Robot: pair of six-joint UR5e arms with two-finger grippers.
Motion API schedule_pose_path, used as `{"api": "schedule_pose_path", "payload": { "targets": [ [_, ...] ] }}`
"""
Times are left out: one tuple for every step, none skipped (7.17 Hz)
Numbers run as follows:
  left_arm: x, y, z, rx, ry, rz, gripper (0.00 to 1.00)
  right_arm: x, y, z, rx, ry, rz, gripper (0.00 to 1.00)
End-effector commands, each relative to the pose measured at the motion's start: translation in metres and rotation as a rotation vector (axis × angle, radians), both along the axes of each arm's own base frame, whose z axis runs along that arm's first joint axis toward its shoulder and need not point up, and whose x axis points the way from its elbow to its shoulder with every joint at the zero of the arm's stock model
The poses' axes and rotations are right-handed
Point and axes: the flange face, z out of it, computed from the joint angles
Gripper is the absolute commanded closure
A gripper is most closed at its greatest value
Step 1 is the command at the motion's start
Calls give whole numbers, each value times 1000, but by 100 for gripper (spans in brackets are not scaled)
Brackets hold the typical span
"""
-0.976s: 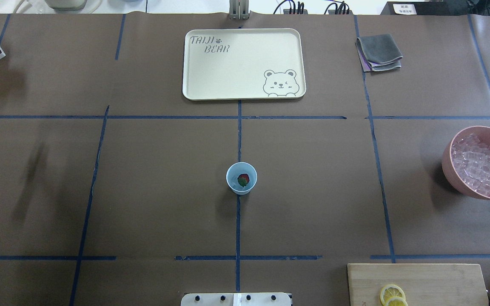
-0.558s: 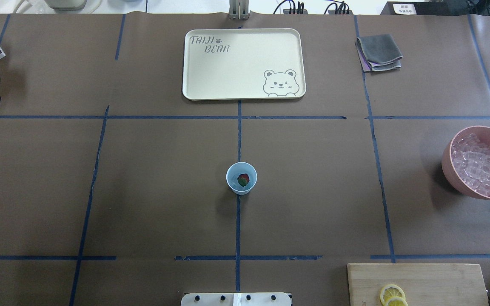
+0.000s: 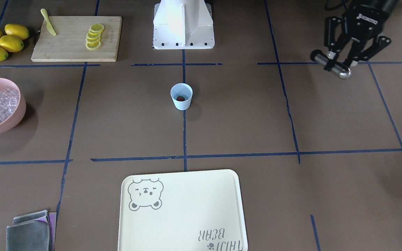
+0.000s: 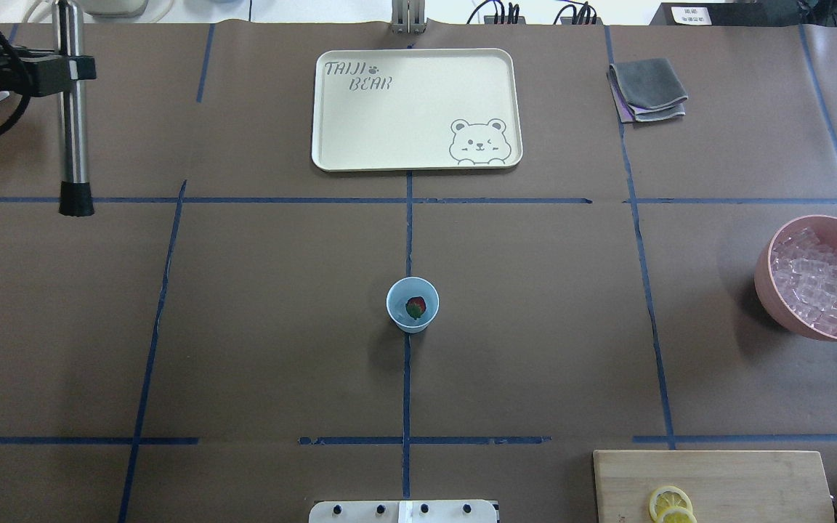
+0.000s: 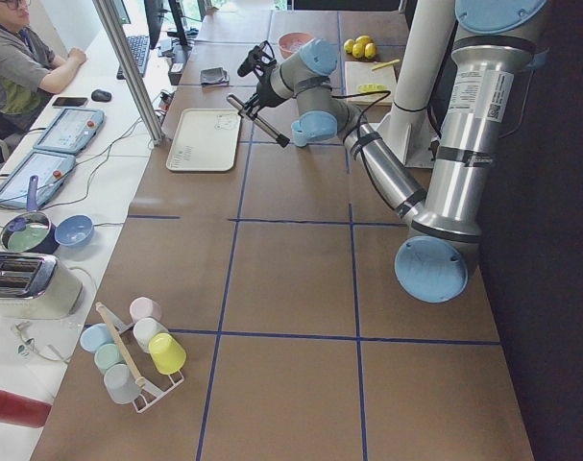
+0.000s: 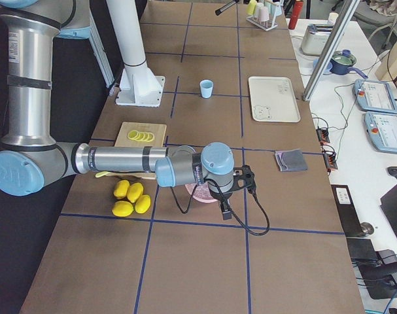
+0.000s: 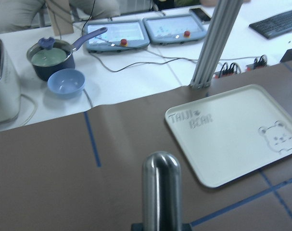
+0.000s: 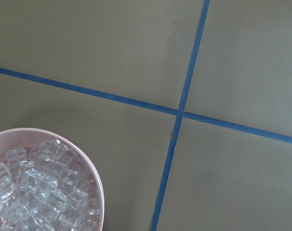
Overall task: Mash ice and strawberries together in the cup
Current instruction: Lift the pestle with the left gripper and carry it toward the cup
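Observation:
The pale blue cup (image 4: 399, 317) stands mid-table on a blue tape line, and inside it lies a red strawberry (image 4: 415, 307) with a green top. Ice (image 4: 818, 283) fills the pink bowl (image 4: 762, 265) at the right edge; I cannot make out any in the cup. My left gripper (image 4: 70, 70) hangs far left at the back, well away from the cup, shut on a steel muddler (image 4: 73, 145) with a black tip. From the front this left gripper (image 3: 340, 62) clamps the muddler (image 3: 343, 72) crosswise. My right gripper (image 6: 222, 200) hovers by the bowl; it is open.
A cream bear tray (image 4: 360, 131) lies at the back centre, with folded grey cloths (image 4: 647, 88) to its right. A cutting board (image 4: 753, 479) with lemon slices sits front right, whole lemons (image 3: 2, 41) beside it. A rack of cups (image 5: 133, 351) is at the left end, and a seated person (image 5: 22, 67) is beyond the back edge.
My left gripper has carried the muddler from the left edge toward the back and inward, so the rod now shows in full, black tip toward the front.

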Motion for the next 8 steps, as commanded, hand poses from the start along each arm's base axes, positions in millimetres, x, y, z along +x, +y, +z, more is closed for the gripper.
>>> {"api": "schedule_pose_path", "payload": {
  "targets": [
    [33, 50, -46, 89, 128, -105, 100, 0, 1, 0, -2, -5, 1, 1],
    [43, 63, -56, 147, 207, -157, 100, -1, 4, 1, -6, -7, -1, 1],
    [57, 81, -60, 181, 275, -226, 100, 0, 6, -6, 1, -7, 0, 1],
    [89, 107, -62, 175, 299, -260, 100, -1, 6, -6, 1, -5, -1, 1],
    [123, 143, -63, 203, 279, -279, 100, -1, 5, -7, 2, -5, -1, 1],
    [151, 165, -59, 236, 260, -300, 100, -1, 5, -7, 2, -5, -1, 1],
    [179, 168, -51, 243, 236, -326, 100, -1, 5, -7, 1, -5, 0, 1],
    [191, 167, -65, 258, 242, -338, 100, -1, 6, -6, -4, -6, 2, 1]
  ]
}}
